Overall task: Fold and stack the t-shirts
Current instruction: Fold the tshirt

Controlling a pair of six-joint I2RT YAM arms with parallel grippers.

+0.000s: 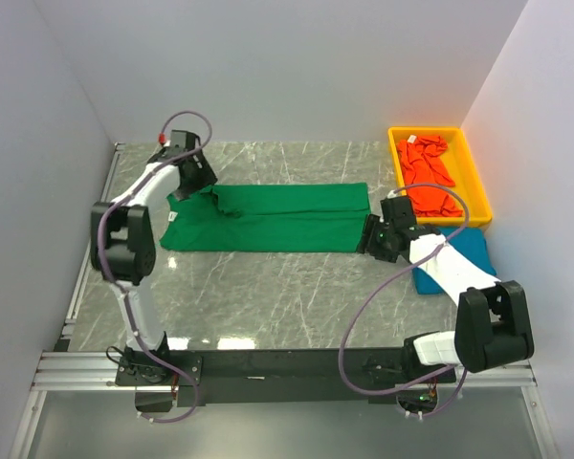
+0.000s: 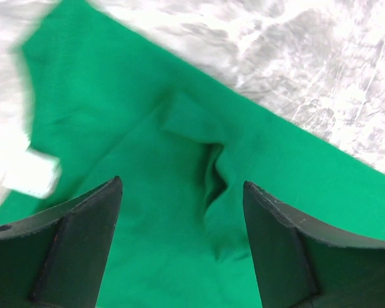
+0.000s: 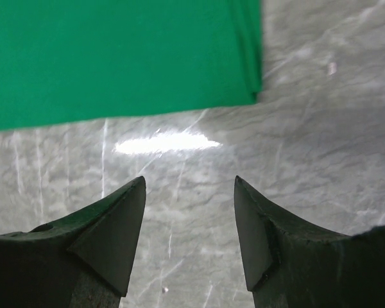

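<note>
Hovering over the collar end of the green t-shirt (image 1: 277, 218), the left end effector (image 2: 183, 189) has its jaws spread wide with nothing between them; only cloth lies below. The shirt lies as a long band across the middle of the worktop (image 1: 268, 296), with its white neck label (image 2: 31, 173) at the left edge. A raised pucker (image 2: 212, 179) sits in the fabric directly under the left jaws.

The right end effector (image 3: 189, 183) is also open and empty. It hangs over bare worktop just off the shirt's right end, near the layered hem corner (image 3: 247, 90).

The blue t-shirt (image 1: 474, 247) lies at the right side, partly under the right arm. The orange-red t-shirt (image 1: 429, 177) is bunched in the yellow bin (image 1: 402, 134) at the far right.

Risks, as I judge them:
1. The pucker could be pressed into the next fold, leaving a lump that tilts the stack.
2. The right jaws stand off the cloth, so closing there would pinch nothing.
3. At the hem several layers are stacked; catching only the top 1 would peel the band open.
4. If the 2 arms lift unevenly, the band would skew.
</note>
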